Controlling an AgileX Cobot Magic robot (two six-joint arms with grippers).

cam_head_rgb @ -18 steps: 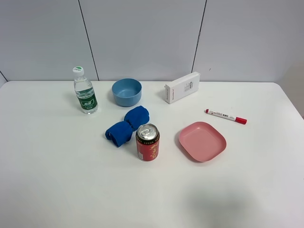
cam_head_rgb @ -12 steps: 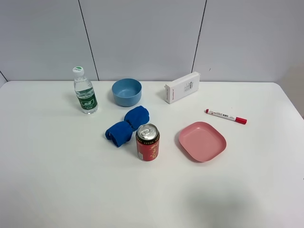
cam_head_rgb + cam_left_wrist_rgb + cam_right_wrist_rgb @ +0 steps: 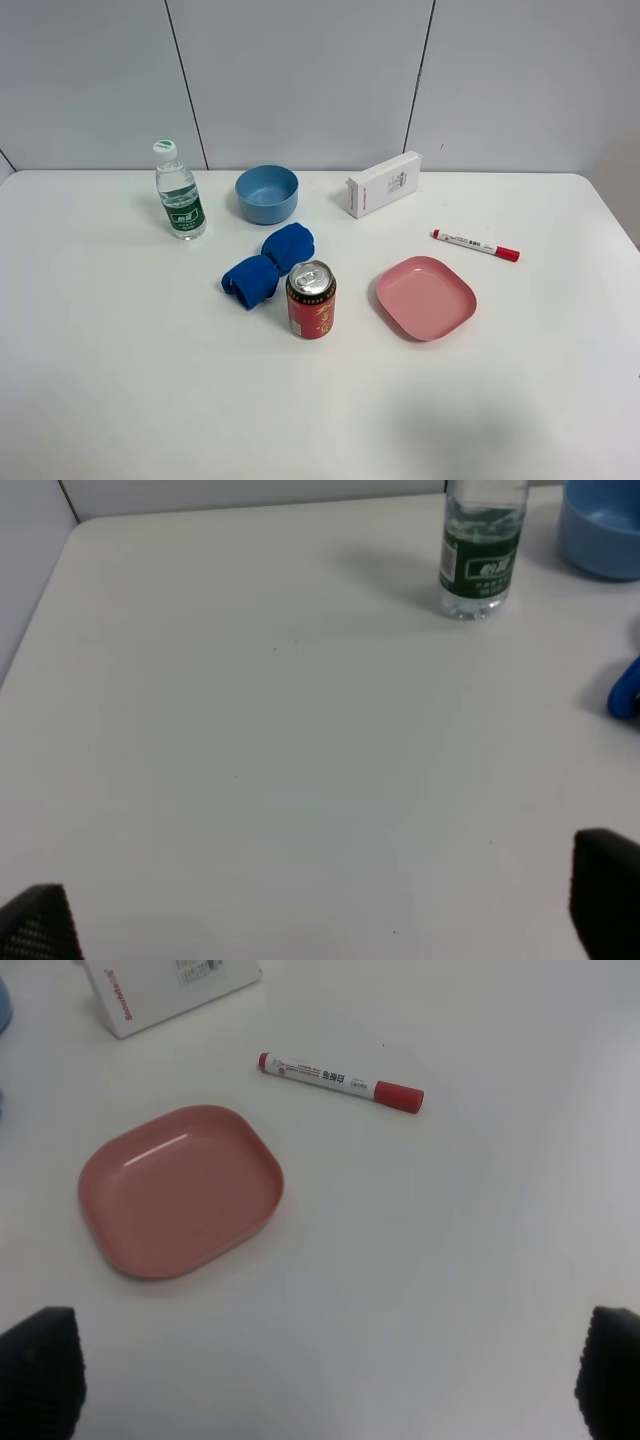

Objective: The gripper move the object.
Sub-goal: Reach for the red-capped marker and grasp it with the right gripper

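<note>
I find the marker pen (image 3: 475,245) lying flat on the tabletop (image 3: 120,380), on the right side. It lies just beyond the pink plate (image 3: 425,297), apart from it, and right of the white box (image 3: 384,184), red cap pointing right. The right gripper (image 3: 325,1370) hangs over the tabletop on the near side of the plate, fingers (image 3: 40,1370) spread wide, holding nothing. The left gripper (image 3: 322,910) hangs well short of the water bottle (image 3: 483,555), fingers (image 3: 605,895) likewise wide and empty.
</note>
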